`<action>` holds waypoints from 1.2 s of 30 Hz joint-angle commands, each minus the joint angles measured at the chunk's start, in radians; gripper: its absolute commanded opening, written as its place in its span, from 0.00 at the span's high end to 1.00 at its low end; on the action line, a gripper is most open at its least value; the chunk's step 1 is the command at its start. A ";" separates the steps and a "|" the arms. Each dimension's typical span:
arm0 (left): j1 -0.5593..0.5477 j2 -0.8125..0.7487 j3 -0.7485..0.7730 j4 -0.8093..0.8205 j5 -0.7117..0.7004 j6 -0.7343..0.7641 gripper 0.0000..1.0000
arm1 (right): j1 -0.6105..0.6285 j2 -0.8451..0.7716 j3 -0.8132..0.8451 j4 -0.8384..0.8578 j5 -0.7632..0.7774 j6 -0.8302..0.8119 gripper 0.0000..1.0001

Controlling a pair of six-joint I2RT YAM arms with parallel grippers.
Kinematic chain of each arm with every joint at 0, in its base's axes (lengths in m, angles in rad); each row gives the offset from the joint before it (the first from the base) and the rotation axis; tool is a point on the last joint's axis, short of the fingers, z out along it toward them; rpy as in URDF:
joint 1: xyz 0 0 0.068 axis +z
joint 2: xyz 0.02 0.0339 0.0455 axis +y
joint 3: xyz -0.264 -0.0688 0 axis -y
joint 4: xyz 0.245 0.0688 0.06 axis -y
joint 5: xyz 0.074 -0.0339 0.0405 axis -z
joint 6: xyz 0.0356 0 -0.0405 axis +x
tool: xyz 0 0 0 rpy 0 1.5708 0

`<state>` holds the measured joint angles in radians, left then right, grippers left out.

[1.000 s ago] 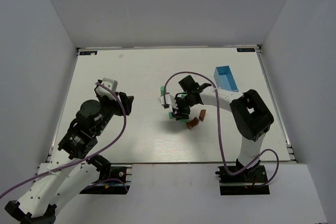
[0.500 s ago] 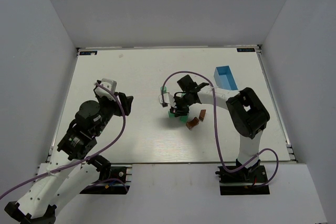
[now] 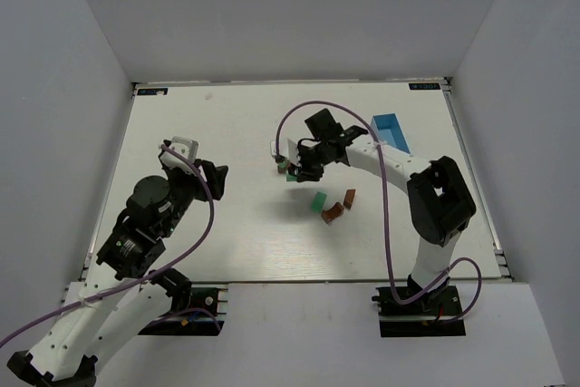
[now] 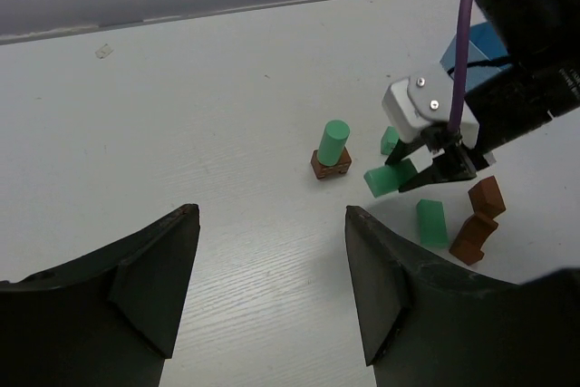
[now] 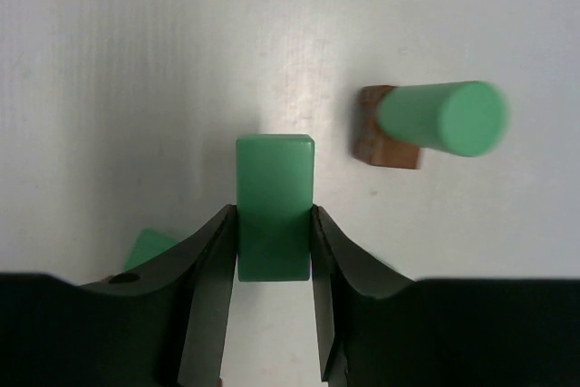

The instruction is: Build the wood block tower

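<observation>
The tower (image 4: 332, 151) is a green cylinder (image 5: 441, 118) standing on a brown block (image 5: 385, 147), and it shows faintly in the top view (image 3: 283, 166). My right gripper (image 3: 297, 172) is shut on a green rectangular block (image 5: 275, 197) and holds it above the table, just beside the tower; this block also shows in the left wrist view (image 4: 390, 177). Loose blocks lie nearby: a green one (image 3: 318, 201) and two brown ones (image 3: 332, 214) (image 3: 349, 198). Another green piece (image 5: 148, 246) shows beside the right fingers. My left gripper (image 3: 214, 180) is open and empty, well left of the tower.
A small blue open-topped box (image 3: 390, 134) stands at the back right, behind the right arm. The purple cable of the right arm arcs above the blocks (image 3: 299, 115). The white table (image 3: 227, 124) is walled by grey panels on three sides.
My right gripper has risen from the loose blocks with the green block and moved back to beside the tower. A green block it covered now lies in view. The left arm has barely moved.
</observation>
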<state>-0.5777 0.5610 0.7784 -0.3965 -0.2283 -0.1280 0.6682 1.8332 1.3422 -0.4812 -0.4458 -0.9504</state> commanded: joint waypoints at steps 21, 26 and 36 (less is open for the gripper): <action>0.006 -0.026 0.007 -0.013 -0.026 -0.002 0.25 | 0.002 0.178 0.570 -0.217 0.082 0.173 1.00; 0.006 -0.026 0.007 -0.013 -0.017 -0.002 0.25 | 0.002 0.222 0.601 -0.241 0.076 0.173 1.00; 0.006 -0.016 0.007 -0.013 -0.017 -0.002 0.25 | -0.005 0.232 0.603 -0.247 0.071 0.180 1.00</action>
<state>-0.5777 0.5423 0.7784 -0.4084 -0.2470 -0.1280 0.6678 2.0811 1.9038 -0.7097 -0.3622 -0.7879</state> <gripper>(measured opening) 0.754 0.404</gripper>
